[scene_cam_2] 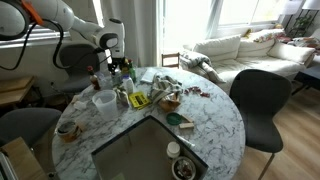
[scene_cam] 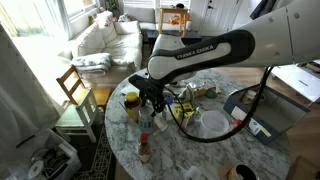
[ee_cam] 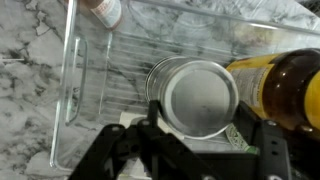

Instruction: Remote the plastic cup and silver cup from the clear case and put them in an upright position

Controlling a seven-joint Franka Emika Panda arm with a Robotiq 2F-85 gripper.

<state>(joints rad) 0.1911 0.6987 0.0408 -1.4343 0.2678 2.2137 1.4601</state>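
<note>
In the wrist view the silver cup [ee_cam: 195,92] sits inside a clear plastic case [ee_cam: 90,95] with straight walls and a ridged floor, on the marble table. The cup's round mouth faces the camera. My gripper [ee_cam: 205,120] is closing on it, with one dark finger on each side of the cup's near rim. A small whitish object [ee_cam: 105,10] lies at the case's far edge; I cannot tell whether it is the plastic cup. In both exterior views the gripper [scene_cam: 150,100] [scene_cam_2: 118,72] hangs low over cluttered table items that hide the case.
An amber bottle [ee_cam: 280,85] lies right beside the cup. A round translucent tub [scene_cam: 205,122] [scene_cam_2: 103,102] stands apart from the gripper. A large grey rectangular tray [scene_cam_2: 150,150], bottles and packets crowd the round marble table [scene_cam_2: 215,115]. Chairs stand around it.
</note>
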